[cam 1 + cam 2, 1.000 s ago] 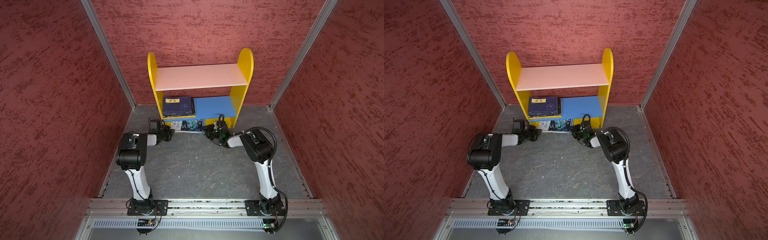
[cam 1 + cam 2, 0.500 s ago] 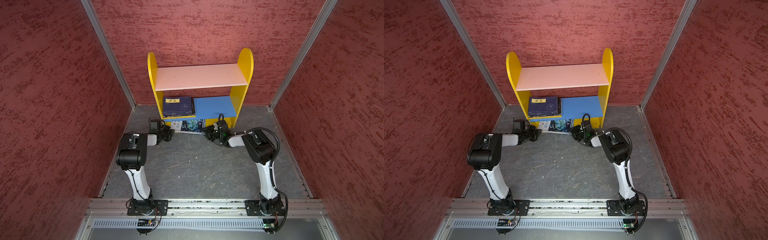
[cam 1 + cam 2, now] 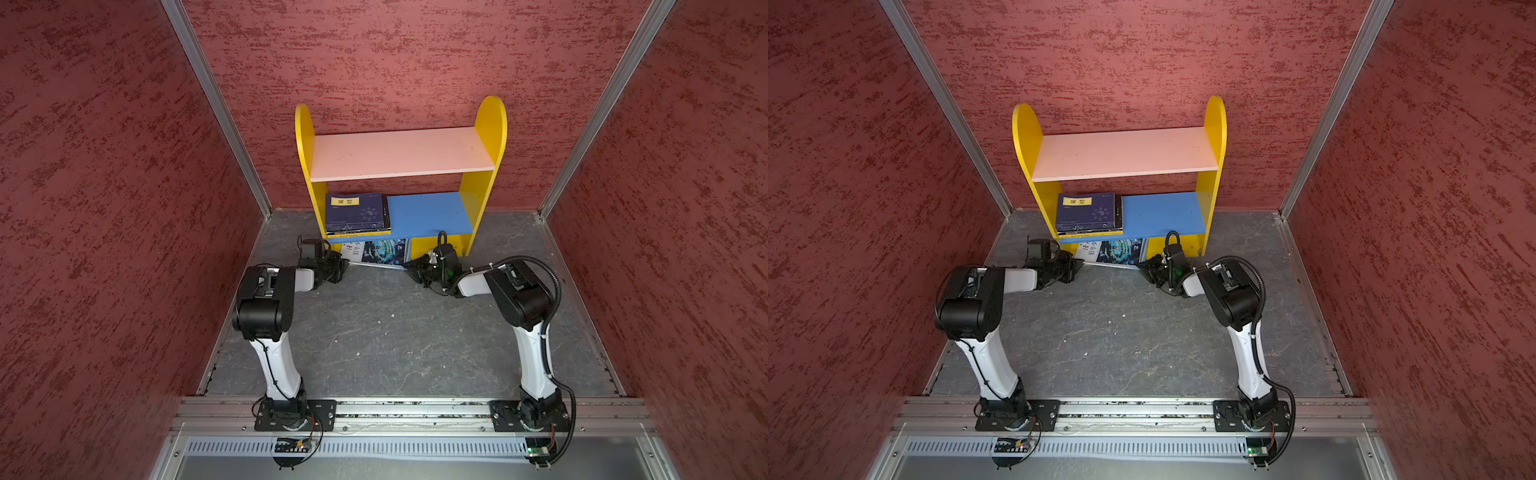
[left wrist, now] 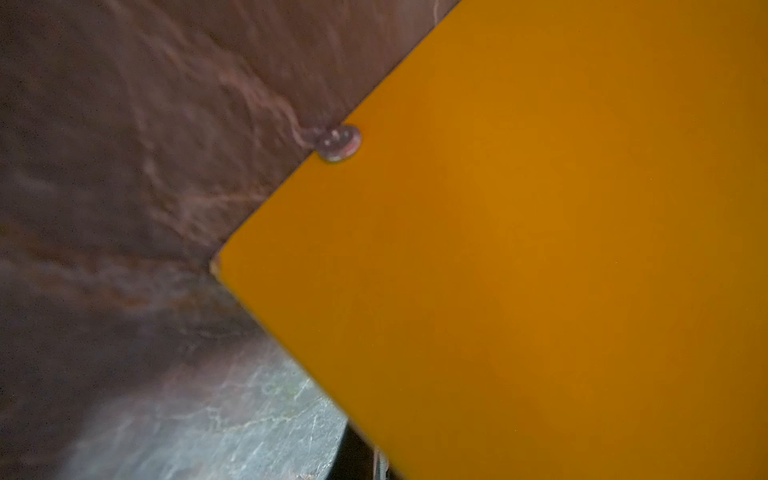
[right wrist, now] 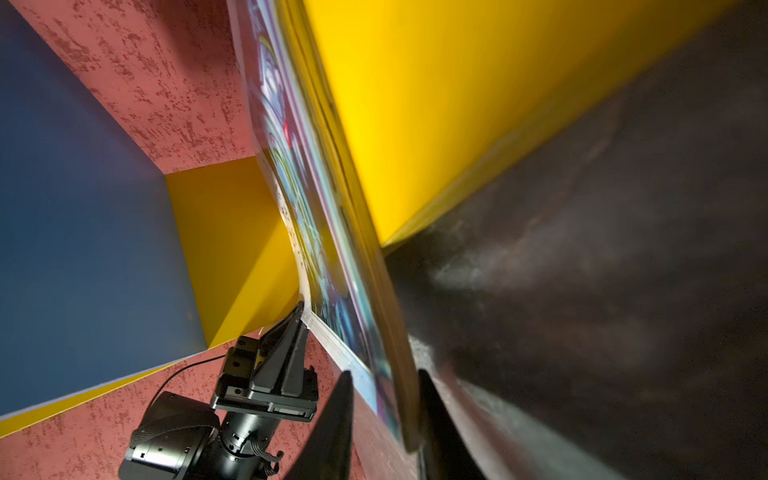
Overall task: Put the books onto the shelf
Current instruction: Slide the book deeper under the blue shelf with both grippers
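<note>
The shelf (image 3: 490,124) stands against the back wall, its pink upper board bare. A navy book with a yellow label (image 3: 357,212) tops a small stack of books on the left of the blue lower board (image 3: 432,212). The thin white magazine (image 3: 382,251) lies under the blue board, its front edge sticking out over the floor. My left gripper (image 3: 343,266) is shut on the magazine's left front corner and bends it upward, as the right wrist view shows (image 5: 300,309). My right gripper (image 5: 382,374) is closing on the right front corner, one finger on each face.
Red textured walls close in the grey floor (image 3: 374,332) on three sides. The shelf's yellow side panel (image 4: 540,249) fills most of the left wrist view. Both arm bases sit on the front rail (image 3: 415,409).
The right gripper's jaws have narrowed onto the magazine's right corner. Both arms stay almost where they were, and the left keeps its hold.
</note>
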Motion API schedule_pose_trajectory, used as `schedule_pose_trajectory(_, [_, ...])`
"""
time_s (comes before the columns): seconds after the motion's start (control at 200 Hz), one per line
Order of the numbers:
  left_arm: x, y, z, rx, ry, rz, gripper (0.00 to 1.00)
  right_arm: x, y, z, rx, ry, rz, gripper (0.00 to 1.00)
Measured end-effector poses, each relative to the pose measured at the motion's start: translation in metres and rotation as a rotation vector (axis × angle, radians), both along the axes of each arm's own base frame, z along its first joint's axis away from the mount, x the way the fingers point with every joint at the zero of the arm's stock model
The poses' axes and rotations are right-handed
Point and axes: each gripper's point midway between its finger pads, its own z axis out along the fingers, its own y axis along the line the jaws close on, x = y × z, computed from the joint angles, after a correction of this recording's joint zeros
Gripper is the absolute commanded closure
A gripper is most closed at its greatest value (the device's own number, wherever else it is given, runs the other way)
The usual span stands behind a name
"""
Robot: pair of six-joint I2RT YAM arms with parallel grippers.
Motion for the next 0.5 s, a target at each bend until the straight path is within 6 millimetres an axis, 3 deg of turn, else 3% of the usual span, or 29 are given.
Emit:
schedule_pose_trajectory(0.346, [-0.002, 0.002, 0.000, 0.001, 0.004, 0.013, 0.98, 0.010, -0.004, 0.003, -0.016, -0.036, -0.045, 0.89])
schedule_pose_trajectory(0.501, [-0.003, 0.003, 0.004, 0.002, 0.001, 0.028, 0.98, 0.026, -0.002, 0.021, -0.022, -0.096, -0.065, 0.90])
